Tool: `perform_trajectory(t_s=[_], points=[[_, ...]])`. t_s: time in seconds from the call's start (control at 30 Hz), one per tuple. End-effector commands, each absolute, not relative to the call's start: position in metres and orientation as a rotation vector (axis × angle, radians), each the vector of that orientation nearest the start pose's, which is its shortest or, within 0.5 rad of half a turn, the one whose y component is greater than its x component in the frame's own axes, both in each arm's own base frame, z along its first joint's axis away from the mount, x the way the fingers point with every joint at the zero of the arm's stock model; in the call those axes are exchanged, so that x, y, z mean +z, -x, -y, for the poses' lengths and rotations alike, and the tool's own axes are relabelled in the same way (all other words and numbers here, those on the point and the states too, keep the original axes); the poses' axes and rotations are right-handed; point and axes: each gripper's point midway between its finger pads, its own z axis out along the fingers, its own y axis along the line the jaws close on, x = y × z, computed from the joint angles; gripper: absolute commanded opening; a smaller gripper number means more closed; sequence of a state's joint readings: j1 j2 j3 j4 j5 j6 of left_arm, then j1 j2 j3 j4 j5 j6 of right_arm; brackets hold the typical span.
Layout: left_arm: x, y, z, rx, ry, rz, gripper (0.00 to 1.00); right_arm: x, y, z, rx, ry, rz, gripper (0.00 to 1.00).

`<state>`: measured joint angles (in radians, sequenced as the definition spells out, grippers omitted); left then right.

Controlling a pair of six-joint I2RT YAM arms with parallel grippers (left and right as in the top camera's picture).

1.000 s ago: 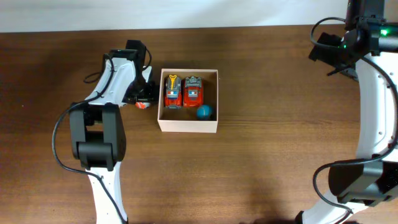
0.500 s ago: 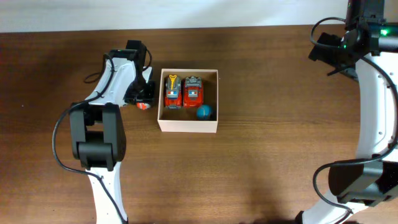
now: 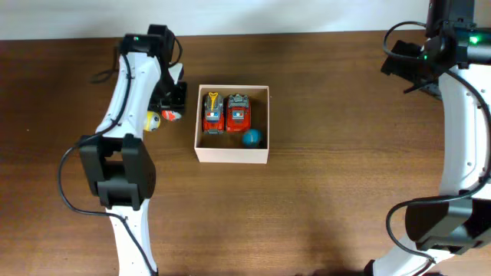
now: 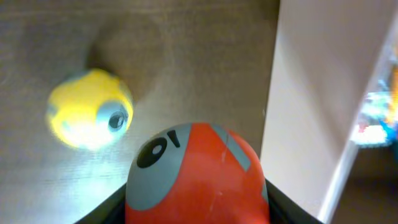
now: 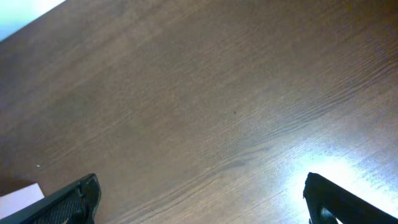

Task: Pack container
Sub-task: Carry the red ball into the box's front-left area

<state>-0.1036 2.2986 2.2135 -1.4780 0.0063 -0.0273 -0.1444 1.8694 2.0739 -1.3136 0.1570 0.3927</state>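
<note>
1. A dark brown wooden desk (image 3: pixel 322 192) fills the overhead view, with a pale strip of wall beyond its far edge.
2. The container (image 3: pixel 232 156) sits nearer the far edge than the near one, a little left of the middle. It is square to the desk's edges with its open top facing up, so things can be dropped straight in.
3. Inside it, two red toy cars (image 3: pixel 225 113) lie side by side against the far wall, and a blue ball (image 3: pixel 252 138) rests toward the near right corner. The tan floor at the near left is bare, so there looks to be room for more.
4. The left hand (image 3: pixel 170 110) is clamped on a red ball (image 4: pixel 196 177) with grey markings, which fills the space between its dark fingers. The ball is just outside the container's left wall, whose cream face stands close beside it in the left wrist view. This looks like the carry step, with the ball held close to the wall to go over it.
5. A yellow ball (image 4: pixel 90 118) lies loose on the desk beside the red one, toward the left edge. It is probably the next item to pack.
6. The right hand (image 5: pixel 199 208) hangs near the far right corner with its fingers spread wide over bare wood, holding nothing. It appears parked clear of the left arm's work.
</note>
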Motion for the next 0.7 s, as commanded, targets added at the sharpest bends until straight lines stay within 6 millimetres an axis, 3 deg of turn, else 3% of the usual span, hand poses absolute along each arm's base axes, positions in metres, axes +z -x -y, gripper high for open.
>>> perform_trajectory(t_s=[0.0, 0.2, 0.37, 0.5, 0.67], points=[[0.130, -0.447, 0.049, -0.008, -0.125, -3.095, 0.52, 0.252, -0.425, 0.091, -0.140, -0.774, -2.556, 0.99], [0.163, -0.432, 0.091, -0.242, -0.392, -3.060, 0.52, 0.252, -0.425, 0.091, -0.141, -0.774, -2.556, 0.99], [0.170, -0.415, 0.143, -0.378, -0.713, -2.994, 0.52, 0.252, -0.425, 0.091, -0.140, -0.774, -2.556, 0.99], [0.169, -0.409, 0.158, -0.360, -0.802, -2.978, 0.52, 0.252, -0.425, 0.091, -0.141, -0.774, -2.556, 0.99], [0.158, -0.401, 0.159, -0.304, -0.839, -3.017, 0.52, 0.252, -0.425, 0.091, -0.140, -0.774, -2.556, 0.99]])
